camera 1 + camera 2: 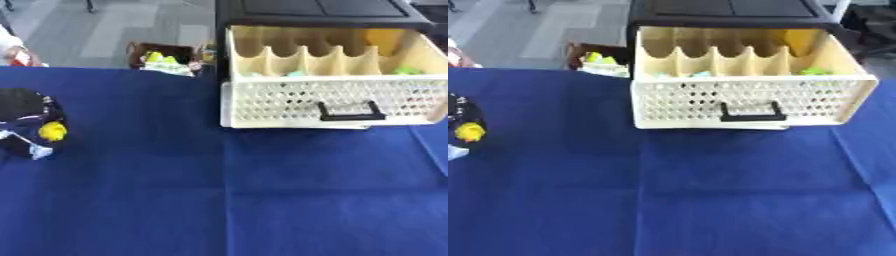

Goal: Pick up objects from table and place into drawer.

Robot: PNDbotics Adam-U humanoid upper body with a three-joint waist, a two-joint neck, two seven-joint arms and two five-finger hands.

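While open, drawer beside box.

1 open drawer w/ 1 handle, 1 yellow obj, 1 robot hand.

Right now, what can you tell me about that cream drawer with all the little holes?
The cream plastic drawer with a perforated front is pulled open from a black cabinet. A black handle sits low on its front. Scalloped dividers split it into slots holding small green and blue things. It juts out level over the blue tablecloth.
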